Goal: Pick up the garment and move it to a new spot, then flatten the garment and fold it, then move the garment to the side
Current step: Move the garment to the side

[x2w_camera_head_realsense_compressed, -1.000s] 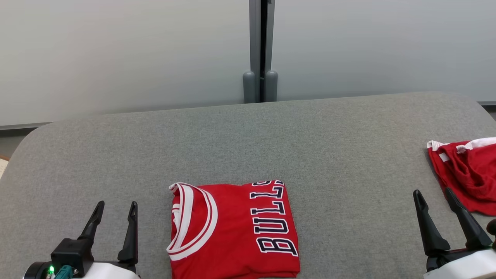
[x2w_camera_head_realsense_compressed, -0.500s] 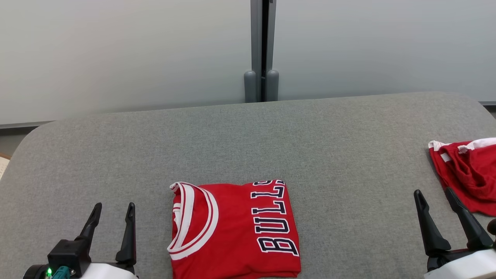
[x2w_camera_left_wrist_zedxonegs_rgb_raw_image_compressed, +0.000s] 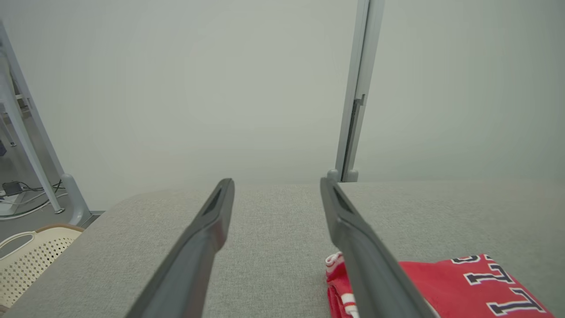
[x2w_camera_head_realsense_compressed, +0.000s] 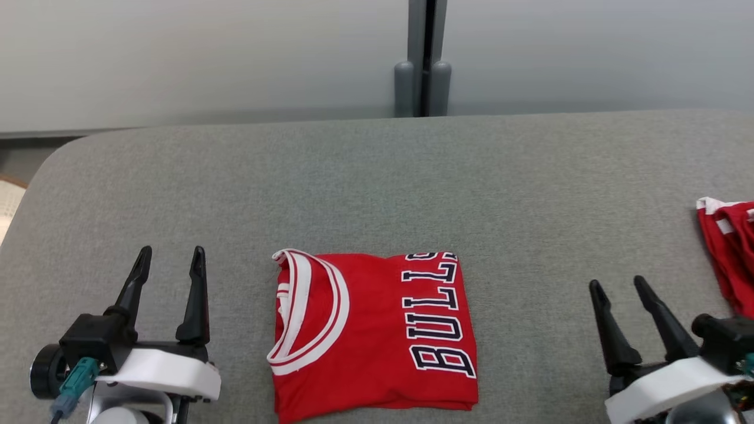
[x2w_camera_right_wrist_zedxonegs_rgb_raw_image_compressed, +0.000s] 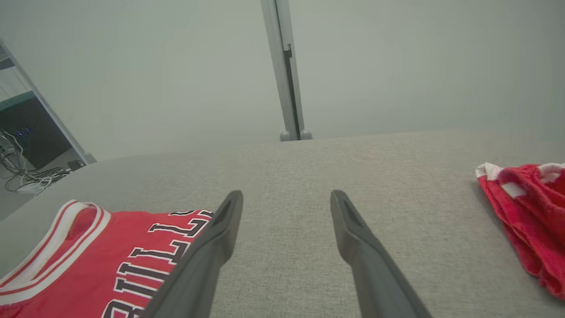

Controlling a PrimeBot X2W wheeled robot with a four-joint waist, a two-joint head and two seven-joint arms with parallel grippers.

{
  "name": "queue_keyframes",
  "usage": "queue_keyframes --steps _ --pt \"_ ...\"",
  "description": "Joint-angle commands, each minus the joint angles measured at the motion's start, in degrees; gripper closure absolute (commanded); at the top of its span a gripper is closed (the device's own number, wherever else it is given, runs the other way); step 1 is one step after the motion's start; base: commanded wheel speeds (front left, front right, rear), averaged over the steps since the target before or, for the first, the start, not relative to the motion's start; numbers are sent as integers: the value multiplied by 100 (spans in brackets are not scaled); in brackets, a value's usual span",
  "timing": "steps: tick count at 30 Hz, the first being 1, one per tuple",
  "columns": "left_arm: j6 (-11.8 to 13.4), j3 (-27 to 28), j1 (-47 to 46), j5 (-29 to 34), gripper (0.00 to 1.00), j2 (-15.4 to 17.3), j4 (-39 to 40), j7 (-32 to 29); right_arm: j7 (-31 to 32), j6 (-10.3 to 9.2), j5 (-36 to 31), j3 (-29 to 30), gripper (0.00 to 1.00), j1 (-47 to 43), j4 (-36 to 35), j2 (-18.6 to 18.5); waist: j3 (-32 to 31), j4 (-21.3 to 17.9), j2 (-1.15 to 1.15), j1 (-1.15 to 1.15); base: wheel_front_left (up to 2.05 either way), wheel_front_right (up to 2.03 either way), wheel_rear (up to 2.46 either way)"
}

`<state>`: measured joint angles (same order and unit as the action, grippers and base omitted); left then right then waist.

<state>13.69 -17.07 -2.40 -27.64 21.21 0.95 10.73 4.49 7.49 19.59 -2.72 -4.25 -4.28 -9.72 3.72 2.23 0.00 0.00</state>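
Both the left end effector (x2w_camera_head_realsense_compressed: 171,253) and right end effector (x2w_camera_head_realsense_compressed: 617,282) are spread empty; the right one should pinch every layer of the garment (x2w_camera_head_realsense_compressed: 371,330) between its fingers.

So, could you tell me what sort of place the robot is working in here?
Probably a robotics lab or office test area: a grey fabric-covered table stands against pale partition panels, loose cables lie off to one side, and a perforated plastic basket sits beside the table.

Grey table (x2w_camera_head_realsense_compressed: 377,176) w/ jersey (x2w_camera_head_realsense_compressed: 371,335), maybe shorts (x2w_camera_head_realsense_compressed: 733,253)
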Motion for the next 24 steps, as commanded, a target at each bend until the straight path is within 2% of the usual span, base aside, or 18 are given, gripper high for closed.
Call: queue_keyframes --steps 1,7,14,15,16,17,24 --pt "17 4 -216 55 0 -36 -8 61 -72 -1 21 -175 0 201 244 29 348 296 0 0 0 0 0" --pt "-96 -122 -698 102 0 -265 -118 195 -237 -1 268 -961 0 805 1295 48 778 727 0 0 0 0 0" --pt "-186 -137 -1036 151 0 -499 -294 358 -242 -1 694 -1731 0 1380 2494 99 1025 1023 0 0 0 0 0" --pt "-203 -130 -1061 157 0 -519 -308 380 -183 -1 743 -1795 16 1409 2662 89 1039 1050 0 0 0 0 0" --pt "-207 -117 -1071 166 0 -536 -322 397 -120 -1 789 -1873 64 1430 2825 81 1046 1067 0 0 0 0 0" --pt "-217 -101 -1080 185 0 -548 -336 405 -139 -1 864 -1936 100 1450 2924 87 1049 1081 0 0 0 0 0" --pt "-262 25 -1093 262 0 -605 -294 437 -502 -7 878 -2035 100 1610 2997 -153 1038 1085 0 0 0 0 0"
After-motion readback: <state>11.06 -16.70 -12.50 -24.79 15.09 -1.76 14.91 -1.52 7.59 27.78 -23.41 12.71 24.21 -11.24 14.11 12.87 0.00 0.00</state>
